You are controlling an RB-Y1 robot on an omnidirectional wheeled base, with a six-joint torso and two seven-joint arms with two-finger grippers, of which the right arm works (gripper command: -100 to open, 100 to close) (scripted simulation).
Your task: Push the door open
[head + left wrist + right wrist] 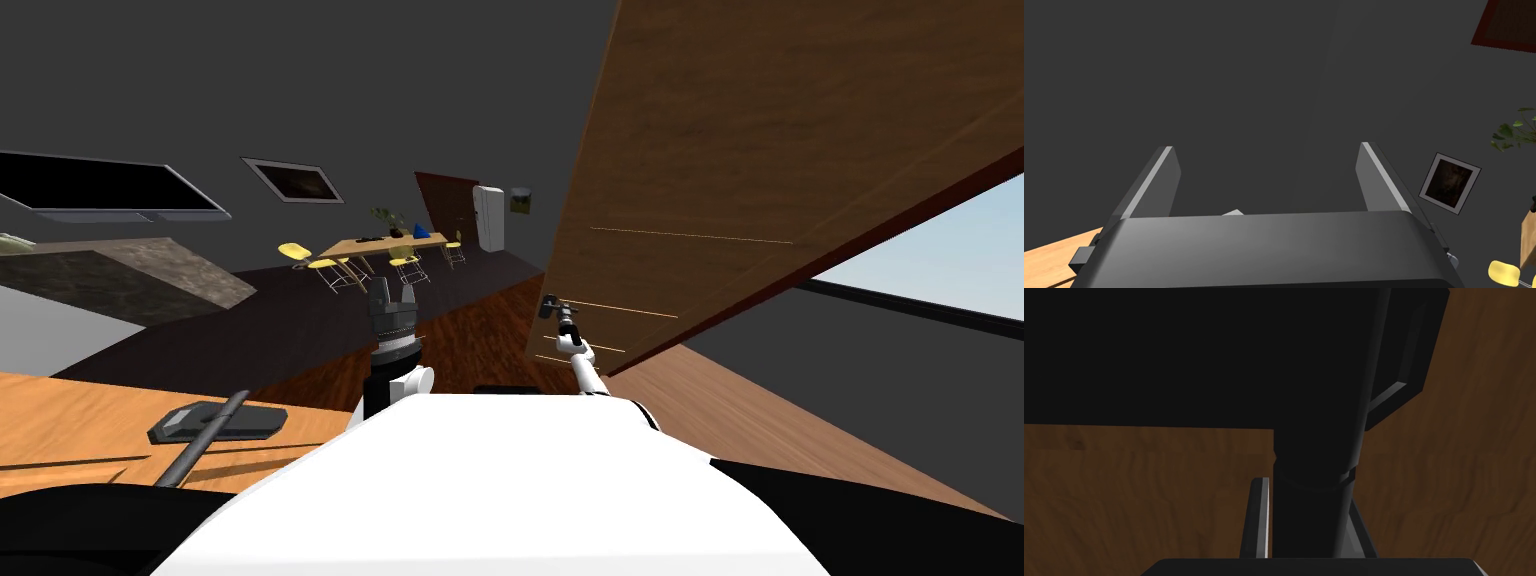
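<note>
A brown wooden door (pixel 760 150) slants across the right of the head view, its free edge toward me. My right gripper (pixel 557 312) reaches to that edge on an outstretched arm. In the right wrist view the right gripper (pixel 1309 488) is shut on the dark door handle (pixel 1324 388), whose thick stem stands between the two fingers (pixel 1260 513), with the door's wood (pixel 1124 498) close behind. My left gripper (pixel 392 290) is held up in front of my chest, away from the door. Its fingers (pixel 1159 175) stand wide apart with nothing between them.
A wooden desk (pixel 70 420) with a flat dark device (pixel 215 420) lies close at my left. Dark wood floor (pixel 470 340) runs ahead to a dining table (pixel 385 243) with yellow chairs and a white fridge (pixel 489 217). A bright window (pixel 930 260) is at right.
</note>
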